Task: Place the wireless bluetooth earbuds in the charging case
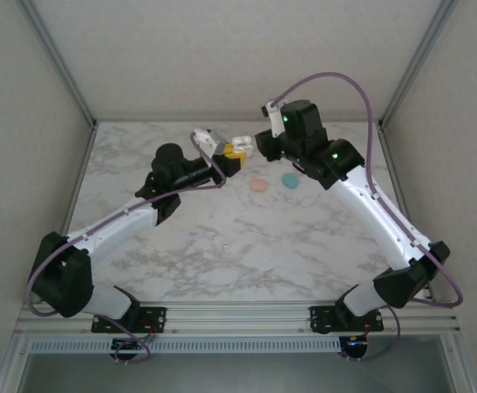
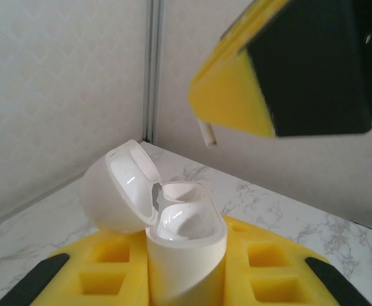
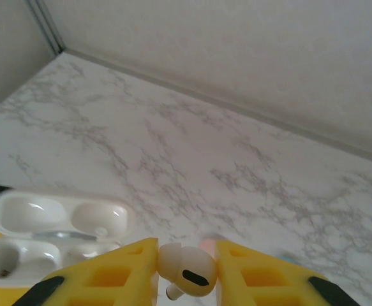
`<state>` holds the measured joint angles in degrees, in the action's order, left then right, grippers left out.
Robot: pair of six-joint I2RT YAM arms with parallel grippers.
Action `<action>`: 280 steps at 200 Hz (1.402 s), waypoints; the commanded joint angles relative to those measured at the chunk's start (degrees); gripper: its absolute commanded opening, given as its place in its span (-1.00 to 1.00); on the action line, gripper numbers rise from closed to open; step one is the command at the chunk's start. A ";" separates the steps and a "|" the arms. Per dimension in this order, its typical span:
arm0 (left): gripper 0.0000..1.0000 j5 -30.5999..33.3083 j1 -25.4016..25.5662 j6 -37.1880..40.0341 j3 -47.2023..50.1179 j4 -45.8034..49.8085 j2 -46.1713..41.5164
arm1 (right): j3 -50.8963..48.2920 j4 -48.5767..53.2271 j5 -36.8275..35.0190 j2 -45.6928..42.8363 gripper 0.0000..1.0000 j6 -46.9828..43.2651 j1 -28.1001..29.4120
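Note:
My left gripper [image 2: 186, 271] is shut on the white charging case [image 2: 187, 255], holding it upright between yellow fingers [image 2: 103, 268] with its lid [image 2: 119, 188] swung open to the left. In the top view the case [image 1: 240, 142] is raised at the back centre of the table. My right gripper [image 3: 186, 274] is shut on a white earbud [image 3: 189, 271], stem pointing down. From the left wrist view that stem [image 2: 208, 134] pokes out below the right gripper's yellow finger [image 2: 237, 102], above and right of the open case. The open case [image 3: 45, 236] lies lower left in the right wrist view.
A pink oval piece [image 1: 258, 186] and a teal oval piece [image 1: 290, 179] lie on the marble table [image 1: 222, 246], just in front of the grippers. Pale walls with metal posts [image 1: 66, 74] close in the back and sides.

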<state>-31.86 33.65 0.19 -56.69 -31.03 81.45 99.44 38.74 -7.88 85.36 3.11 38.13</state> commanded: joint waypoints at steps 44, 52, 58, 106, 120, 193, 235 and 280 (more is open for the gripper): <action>-0.99 -1.20 0.52 -0.89 -1.76 -2.19 -0.46 | 2.14 -3.98 3.05 1.12 -0.45 0.31 1.15; -0.99 -1.20 0.46 -0.98 -1.76 -2.37 -0.51 | 2.01 -3.94 3.29 1.21 -0.45 0.33 1.16; -0.99 -1.19 0.48 -1.14 -1.76 -2.53 -0.50 | 1.92 -4.02 3.75 1.34 -0.45 0.31 1.16; -1.00 -1.19 0.46 -1.50 -1.76 -2.99 -0.68 | 1.03 -3.85 4.36 2.24 -0.45 0.13 1.25; -0.99 -1.19 0.48 -1.68 -1.67 -3.07 -0.77 | 0.85 -3.86 4.50 2.59 -0.45 0.05 1.25; -0.99 -0.75 0.51 -2.10 -1.59 -3.66 -1.00 | 0.67 -3.18 6.17 3.84 -0.46 -0.17 1.50; -0.99 -0.04 0.52 -2.56 -1.32 -4.08 -1.30 | -0.17 -2.15 6.01 3.67 -0.47 -1.86 1.77; -0.99 0.74 0.47 -2.55 -1.15 -4.55 -1.38 | -0.33 -1.10 8.78 3.32 -0.47 -2.19 1.86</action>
<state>-31.46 33.67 -1.54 -56.69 -31.55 81.43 99.81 36.69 -1.30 88.84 2.02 39.38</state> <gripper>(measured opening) 0.218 0.267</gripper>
